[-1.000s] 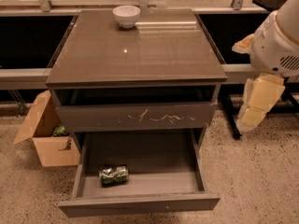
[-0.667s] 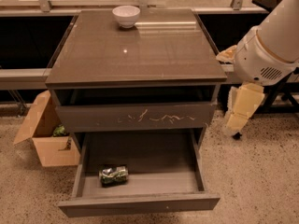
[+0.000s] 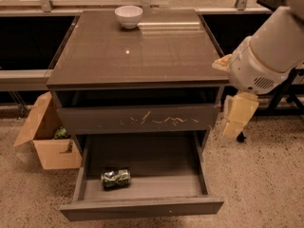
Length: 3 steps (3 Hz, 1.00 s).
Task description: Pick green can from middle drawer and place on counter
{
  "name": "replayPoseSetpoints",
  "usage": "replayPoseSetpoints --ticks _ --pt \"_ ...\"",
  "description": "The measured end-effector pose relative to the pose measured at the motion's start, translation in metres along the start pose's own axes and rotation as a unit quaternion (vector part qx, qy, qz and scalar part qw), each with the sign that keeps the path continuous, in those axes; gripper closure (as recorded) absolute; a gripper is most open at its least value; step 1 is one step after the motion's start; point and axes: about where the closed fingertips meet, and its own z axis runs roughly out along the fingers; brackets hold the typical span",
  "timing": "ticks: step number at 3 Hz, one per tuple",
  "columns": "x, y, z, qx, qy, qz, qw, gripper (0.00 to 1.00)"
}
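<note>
The green can [image 3: 115, 178] lies on its side on the floor of the open middle drawer [image 3: 161, 172], near its front left. The drawer is pulled out at the bottom of the cabinet. The counter [image 3: 137, 51] is the glossy top of the cabinet. My arm comes in from the right, and my gripper [image 3: 240, 115] hangs as a cream part beside the cabinet's right edge, level with the scratched drawer. It is well above and to the right of the can and holds nothing that I can see.
A white bowl [image 3: 128, 15] stands at the back of the counter. The drawer with white scratches [image 3: 137, 119] is shut above the open one. A cardboard box [image 3: 47, 139] with a dull green lump [image 3: 61, 133] sits on the floor to the left.
My arm and gripper have moved left, closer to the cabinet's right side. The can and the drawer have not moved.
</note>
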Motion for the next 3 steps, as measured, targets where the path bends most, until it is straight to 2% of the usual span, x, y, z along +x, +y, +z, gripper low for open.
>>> replayPoseSetpoints --ticks 1,3 --pt "-0.008 0.014 0.073 -0.025 -0.011 -0.029 0.9992 0.00" --pt "-0.025 0.031 0.167 -0.061 -0.063 -0.043 0.9952 0.00"
